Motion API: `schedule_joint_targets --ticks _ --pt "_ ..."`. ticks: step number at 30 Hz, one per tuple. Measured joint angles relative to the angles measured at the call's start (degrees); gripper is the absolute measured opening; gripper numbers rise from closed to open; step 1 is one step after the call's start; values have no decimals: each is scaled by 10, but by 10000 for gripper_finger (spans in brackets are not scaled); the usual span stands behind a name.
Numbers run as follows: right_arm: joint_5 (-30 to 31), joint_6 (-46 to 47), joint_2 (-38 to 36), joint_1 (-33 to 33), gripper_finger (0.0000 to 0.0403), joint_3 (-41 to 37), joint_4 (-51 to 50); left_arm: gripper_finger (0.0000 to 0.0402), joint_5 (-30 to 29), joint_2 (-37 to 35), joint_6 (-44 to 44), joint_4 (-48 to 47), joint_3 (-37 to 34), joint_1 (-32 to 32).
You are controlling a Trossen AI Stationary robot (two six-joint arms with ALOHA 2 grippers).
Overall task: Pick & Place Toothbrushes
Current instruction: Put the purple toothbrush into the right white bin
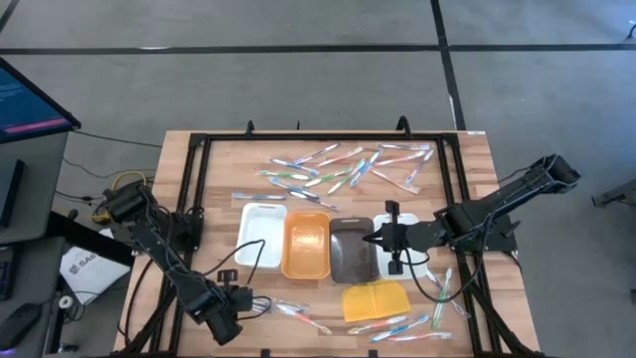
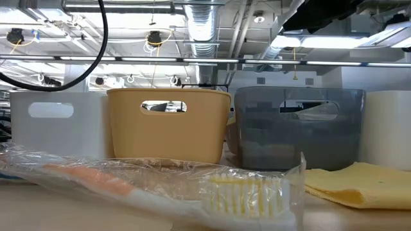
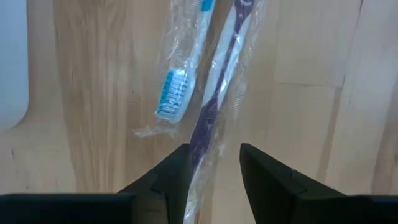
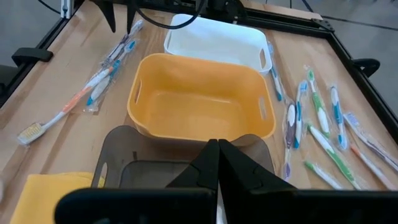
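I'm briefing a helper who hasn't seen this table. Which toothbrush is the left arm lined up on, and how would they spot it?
Start at the white tray, then look toward the table's near edge, where the left gripper sits, jaws open. Two wrapped brushes lie just ahead. It is the purple-handled toothbrush running between the jaws, not the blue-bristled toothbrush beside it.

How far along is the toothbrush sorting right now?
Nothing looks done: the orange tray and white tray are empty. In hand: the left tool, open, straddles a wrapped purple toothbrush. The right tool, shut, hovers over the grey tray. Scattered toothbrushes remain.
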Motion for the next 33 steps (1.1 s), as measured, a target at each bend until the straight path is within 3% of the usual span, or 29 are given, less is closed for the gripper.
schedule_joint_targets --ticks 33 --pt "0 11 0 0 0 0 -15 136 19 3 43 -1 0 20"
